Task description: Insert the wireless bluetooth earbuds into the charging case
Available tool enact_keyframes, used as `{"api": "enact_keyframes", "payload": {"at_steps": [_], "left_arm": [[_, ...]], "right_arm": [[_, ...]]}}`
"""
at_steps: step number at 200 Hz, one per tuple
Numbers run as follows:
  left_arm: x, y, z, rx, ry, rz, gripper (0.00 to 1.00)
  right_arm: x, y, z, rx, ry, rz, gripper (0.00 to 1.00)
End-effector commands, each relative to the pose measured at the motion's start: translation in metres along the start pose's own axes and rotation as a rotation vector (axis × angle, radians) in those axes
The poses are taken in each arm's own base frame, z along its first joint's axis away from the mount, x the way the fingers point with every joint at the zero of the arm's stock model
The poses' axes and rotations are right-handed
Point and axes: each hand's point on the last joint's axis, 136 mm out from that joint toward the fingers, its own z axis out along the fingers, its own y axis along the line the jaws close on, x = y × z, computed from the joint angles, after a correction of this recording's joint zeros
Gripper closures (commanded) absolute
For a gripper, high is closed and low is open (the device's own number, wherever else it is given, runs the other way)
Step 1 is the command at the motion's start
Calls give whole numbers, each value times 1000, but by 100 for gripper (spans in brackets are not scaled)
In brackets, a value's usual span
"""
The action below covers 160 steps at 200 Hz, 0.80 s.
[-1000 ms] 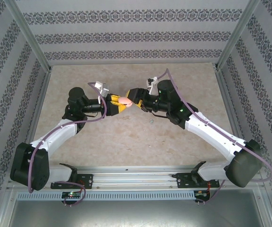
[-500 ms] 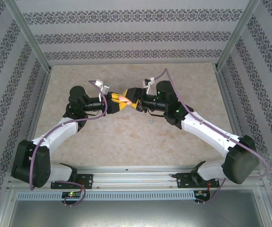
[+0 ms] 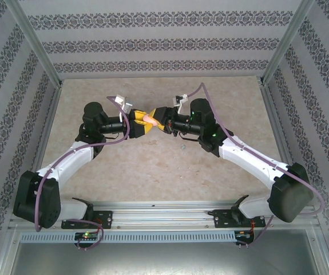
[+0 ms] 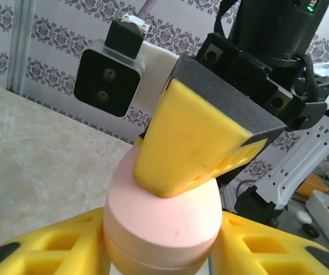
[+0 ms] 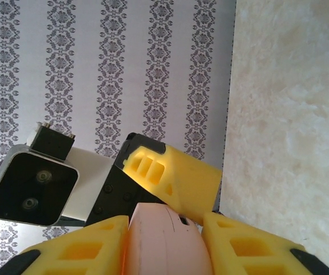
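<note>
Above the marbled table (image 3: pixel 153 166), the pink charging case (image 4: pixel 164 212) is pinched by the left tool (image 4: pixel 161 240) and the right tool (image 5: pixel 164 240), and could be dropped if both grips are loosened together.

charging case (image 4: pixel 161 223) seen pink | fingers (image 4: pixel 187 149) seen yellow | tabletop (image 3: pixel 153 166) marbled beige | wall (image 3: pixel 164 43) at 12 o'clock striped with dark damask
</note>
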Motion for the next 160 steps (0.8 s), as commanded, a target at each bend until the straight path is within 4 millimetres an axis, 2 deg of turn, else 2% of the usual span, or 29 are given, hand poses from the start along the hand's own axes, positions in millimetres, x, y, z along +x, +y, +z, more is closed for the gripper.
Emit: {"api": "enact_keyframes", "payload": {"at_steps": [1,38,67,100,160], "left_arm": [[-10,-13,-2,26,2,67,42],[-11,-15,-5,-10,6,97,29],[-18,-10,-19,-91,-7,128,25],[-21,10,-43,-267,-10,121,24],[2,56,-81,-609,63,12,24]], "right_arm": [[-6,8,-2,-46,-12,-2,76],[-12,5,-5,-43,-33,0,77],[-15,-5,-9,-20,-46,3,78],[-19,-33,-13,86,-68,-19,78],[-49,-80,-26,271,-107,-82,77]]}}
